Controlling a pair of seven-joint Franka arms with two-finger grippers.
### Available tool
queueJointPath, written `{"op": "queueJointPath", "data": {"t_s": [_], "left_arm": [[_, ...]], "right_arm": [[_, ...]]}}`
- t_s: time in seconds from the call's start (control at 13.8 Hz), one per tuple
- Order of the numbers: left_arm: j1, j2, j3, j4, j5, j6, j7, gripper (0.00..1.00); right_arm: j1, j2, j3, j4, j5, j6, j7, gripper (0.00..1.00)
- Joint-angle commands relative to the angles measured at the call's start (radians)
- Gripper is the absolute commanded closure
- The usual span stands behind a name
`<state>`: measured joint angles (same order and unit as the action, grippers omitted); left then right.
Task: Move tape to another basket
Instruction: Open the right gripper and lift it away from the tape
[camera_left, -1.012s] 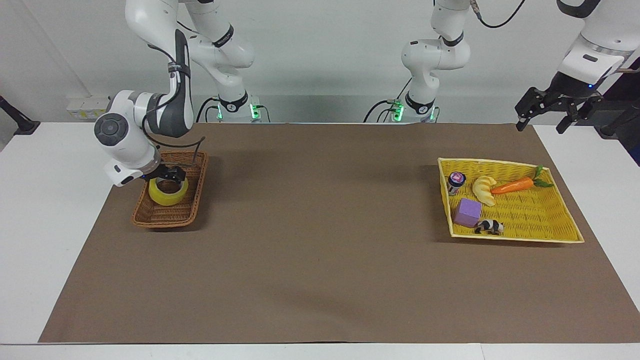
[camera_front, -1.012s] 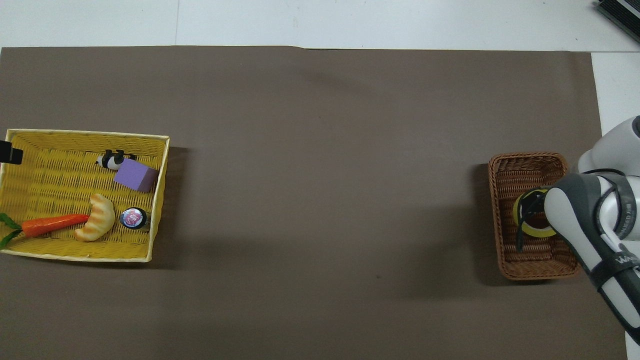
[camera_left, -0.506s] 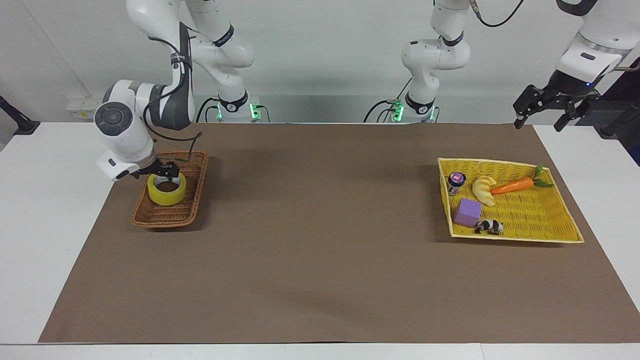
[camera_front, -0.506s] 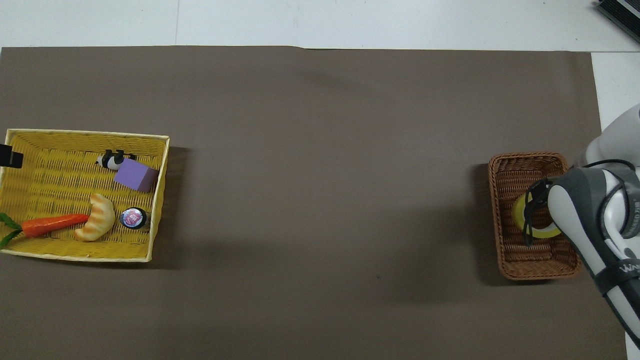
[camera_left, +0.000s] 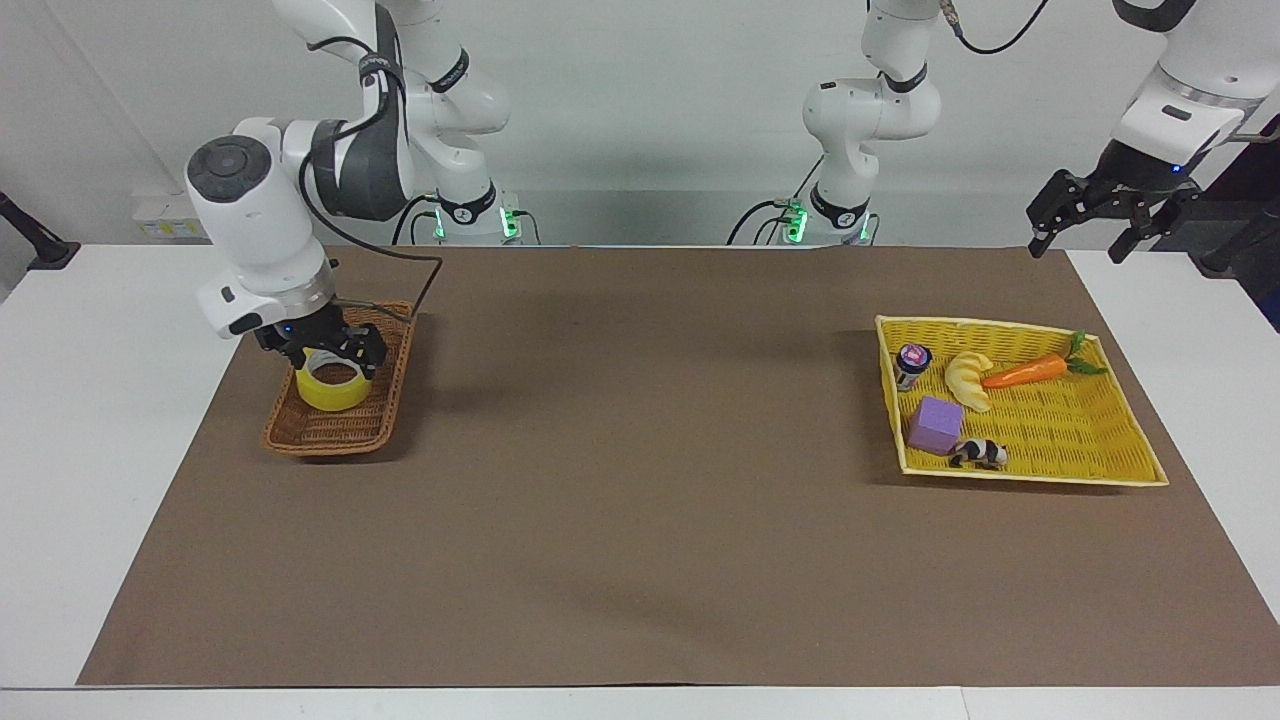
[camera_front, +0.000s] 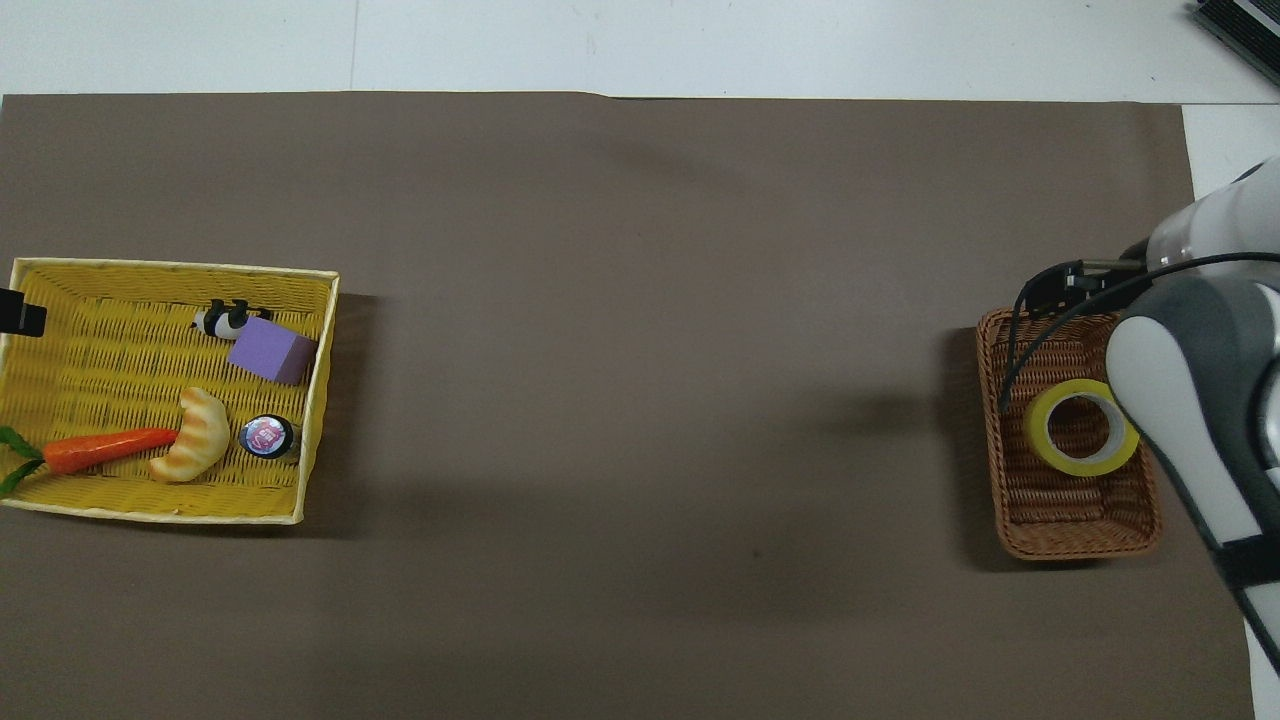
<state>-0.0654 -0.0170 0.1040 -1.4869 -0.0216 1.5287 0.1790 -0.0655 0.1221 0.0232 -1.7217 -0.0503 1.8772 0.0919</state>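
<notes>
Over the brown basket (camera_left: 340, 405) at the right arm's end of the surface (camera_left: 640, 560), my right pincer (camera_left: 322, 352) has risen since a second ago; its wrist now stands higher and the overhead view shows the tape's (camera_front: 1081, 427) ring uncovered. I read the fingers as spread apart well above the roll's rim, gripping nothing. The tape (camera_left: 333, 383) lies flat in the basket's middle, a translucent yellow ring with a pale core, the wicker floor visible through its hole. Basket walls sit close on both long sides of the roll, with more floor free at the two ends. My left pincer (camera_left: 1090, 228) waits, fingers spread, raised by the surface's edge near the yellow basket (camera_left: 1130, 455). Between the two baskets the brown mat is bare.
</notes>
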Motion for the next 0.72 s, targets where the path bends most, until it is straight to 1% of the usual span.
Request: {"op": "queueJointPath", "data": {"t_s": [0.0,0.14,0.22,0.29,0.43,0.51,0.65], "left_arm": [[-0.007,-0.017,0.008,-0.009,0.0,-0.016,0.005,0.0],[-0.007,-0.017,0.008,-0.009,0.0,-0.016,0.005,0.0],[-0.007,-0.017,0.008,-0.009,0.0,-0.016,0.005,0.0],[-0.007,-0.017,0.008,-0.009,0.0,-0.016,0.005,0.0],[-0.007,-0.017,0.006,-0.009,0.0,-0.016,0.005,0.0],[-0.007,-0.017,0.006,-0.009,0.0,-0.016,0.005,0.0],[-0.007,-0.017,0.008,-0.009,0.0,-0.016,0.005,0.0]], "right_arm": [[-0.008,-0.01,0.006,0.102,0.058,-0.065,-0.084,0.0],[-0.007,-0.021,0.008,0.154,0.049,-0.127,-0.128,0.0],[-0.005,-0.019,0.008,0.199,0.047,-0.174,-0.15,0.0],[-0.005,-0.021,0.011,0.223,0.044,-0.219,-0.155,0.0],[-0.005,-0.048,0.012,0.229,0.038,-0.3,-0.205,0.0],[-0.005,-0.073,0.014,0.22,0.038,-0.311,-0.218,0.0],[-0.005,-0.091,0.026,0.197,0.038,-0.299,-0.213,0.0]]}}
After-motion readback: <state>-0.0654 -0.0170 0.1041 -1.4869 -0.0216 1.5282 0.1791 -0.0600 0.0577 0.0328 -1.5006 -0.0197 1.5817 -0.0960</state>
